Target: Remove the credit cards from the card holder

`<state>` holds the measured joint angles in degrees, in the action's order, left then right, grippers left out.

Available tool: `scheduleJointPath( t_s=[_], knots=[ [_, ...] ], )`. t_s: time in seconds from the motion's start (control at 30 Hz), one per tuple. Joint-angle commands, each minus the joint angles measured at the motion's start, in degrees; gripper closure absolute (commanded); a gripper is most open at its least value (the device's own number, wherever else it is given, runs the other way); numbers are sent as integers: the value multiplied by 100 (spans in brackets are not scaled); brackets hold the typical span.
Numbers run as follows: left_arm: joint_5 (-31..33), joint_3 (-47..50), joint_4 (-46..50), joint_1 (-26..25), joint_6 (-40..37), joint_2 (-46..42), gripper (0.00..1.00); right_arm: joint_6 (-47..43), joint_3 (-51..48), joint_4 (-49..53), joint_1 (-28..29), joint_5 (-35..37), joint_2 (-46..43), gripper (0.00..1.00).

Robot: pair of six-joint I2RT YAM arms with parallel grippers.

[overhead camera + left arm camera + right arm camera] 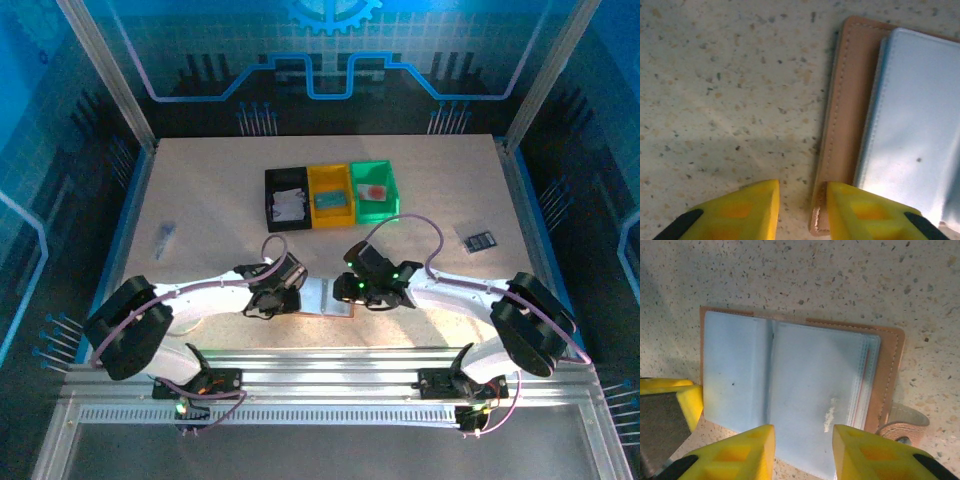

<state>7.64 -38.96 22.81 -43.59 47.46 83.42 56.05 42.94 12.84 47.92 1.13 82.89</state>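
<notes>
The card holder [325,297] lies open and flat on the table between my two grippers, its tan leather border [850,100] framing pale blue clear pockets [805,375]. A thin reddish edge of a credit card [863,385] peeks out among the pockets on the right side. My left gripper [802,210] is open at the holder's left edge, with one finger [860,212] over the leather border and the other over bare table. The right gripper [803,452] is open, hovering over the near edge of the right pocket page.
Black [287,198], yellow [331,195] and green [373,190] bins stand in a row behind the holder, each with a flat item inside. A small dark object [480,239] lies at the right, a small grey one [164,240] at the left. The holder's snap tab [905,422] sticks out right.
</notes>
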Motion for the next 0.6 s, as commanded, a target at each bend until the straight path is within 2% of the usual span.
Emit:
scheduleJointPath(
  t_s=[0.0,0.1,0.57],
  knots=[
    [-209,-20,32,51,-130,253,73,-59,-64,86,-60,144,108,64],
    [-411,19,-169,48,-114,495,78,-67,-29,52,-62,136,284,63],
    [-805,237,-725,40,25,945,80,-31,125,5,33,212,599,64]
  ],
)
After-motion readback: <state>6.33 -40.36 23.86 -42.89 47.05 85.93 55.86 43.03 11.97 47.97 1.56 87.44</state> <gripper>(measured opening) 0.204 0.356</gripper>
